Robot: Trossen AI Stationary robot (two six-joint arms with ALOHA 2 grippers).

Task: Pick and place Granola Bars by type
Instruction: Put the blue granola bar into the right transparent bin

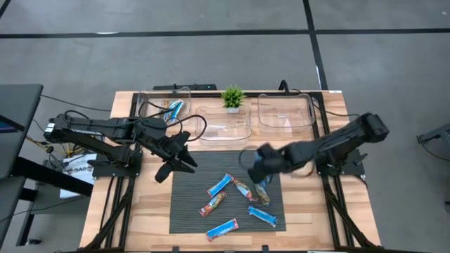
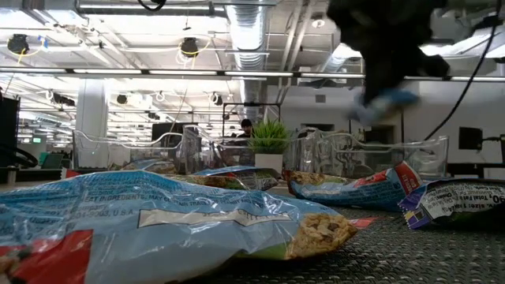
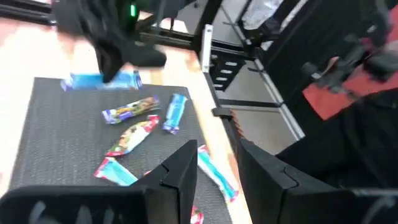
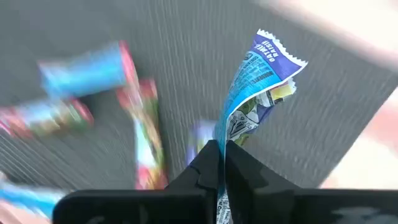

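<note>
Readable print first: the blue bar (image 4: 261,87) pinched in the right gripper (image 4: 219,163) is showing "OATMEAL RAISIN" on its crimped end in the right wrist view. In the low view, the big blue wrapper (image 2: 158,217) nearest the camera is carrying "U.S.A." among fine print too small to read, with granola pictured at its end.

The right gripper's fingers are pressing together on that blue bar's upper end, and the bar is hanging down over the dark mat (image 4: 186,68), creased in the middle. From above, the right gripper (image 1: 264,163) is hovering over the mat's right edge, the bar a blue sliver under it. The low view is catching it hanging in mid-air, blue against the ceiling (image 2: 384,102).

The other granola bars are lying loose on the mat (image 1: 190,204): a blue one (image 1: 220,185), a red-and-green one (image 1: 213,204), two multicoloured ones (image 1: 244,190) and two more blue (image 1: 222,228) (image 1: 261,216). Only the high view is showing another blue bar (image 1: 174,109) already inside the left clear bin (image 1: 151,119), well left of the small potted plant (image 1: 233,98).

The left gripper (image 1: 176,156) is waiting at the mat's left corner, fingers spread, holding nothing.
</note>
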